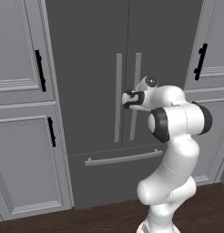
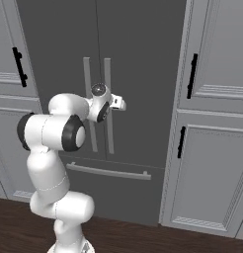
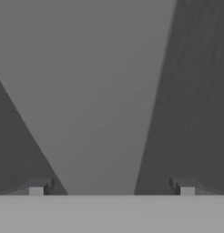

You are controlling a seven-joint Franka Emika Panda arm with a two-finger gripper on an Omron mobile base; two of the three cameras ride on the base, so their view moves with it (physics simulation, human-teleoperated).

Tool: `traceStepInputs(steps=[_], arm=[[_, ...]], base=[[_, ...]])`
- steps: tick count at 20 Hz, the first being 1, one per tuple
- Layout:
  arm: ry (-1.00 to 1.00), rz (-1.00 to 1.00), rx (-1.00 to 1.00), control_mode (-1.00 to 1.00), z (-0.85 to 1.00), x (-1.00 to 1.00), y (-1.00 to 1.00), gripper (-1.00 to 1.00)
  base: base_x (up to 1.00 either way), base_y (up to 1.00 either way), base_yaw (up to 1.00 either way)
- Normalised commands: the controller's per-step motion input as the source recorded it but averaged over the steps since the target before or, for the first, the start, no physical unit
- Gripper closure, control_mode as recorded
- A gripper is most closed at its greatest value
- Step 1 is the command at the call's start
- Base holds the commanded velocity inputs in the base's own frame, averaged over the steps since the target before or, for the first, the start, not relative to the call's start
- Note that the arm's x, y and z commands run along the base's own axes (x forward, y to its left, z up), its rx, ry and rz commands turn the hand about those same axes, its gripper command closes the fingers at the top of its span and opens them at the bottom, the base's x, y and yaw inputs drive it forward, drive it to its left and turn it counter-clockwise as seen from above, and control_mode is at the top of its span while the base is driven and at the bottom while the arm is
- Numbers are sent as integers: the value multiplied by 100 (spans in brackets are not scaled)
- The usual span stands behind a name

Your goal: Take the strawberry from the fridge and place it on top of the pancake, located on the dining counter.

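The fridge stands straight ahead, tall and dark grey, with both doors and the bottom drawer closed. Its two long bar handles run side by side down the middle. My gripper is up against these handles at mid height, also seen from the right. In the hand view my gripper is open, and a pale grey handle bar runs up between the two fingertips without touching either. The strawberry is hidden behind the closed doors. The pancake and the dining counter are out of view.
Light grey panelled cabinets with black handles flank the fridge on the left and on the right. The drawer's horizontal handle sits below my hand. Dark wood floor lies in front.
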Motion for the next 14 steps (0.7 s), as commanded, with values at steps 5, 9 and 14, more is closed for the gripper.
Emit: traceStepInputs(steps=[5,9,14], arm=[[-5,0,0,-100,-44,59,0,-100],[-4,0,0,-100,-54,69,0,100],[6,0,0,-100,-18,34,-35,100]], base=[[0,0,0],[0,0,0],[0,0,0]])
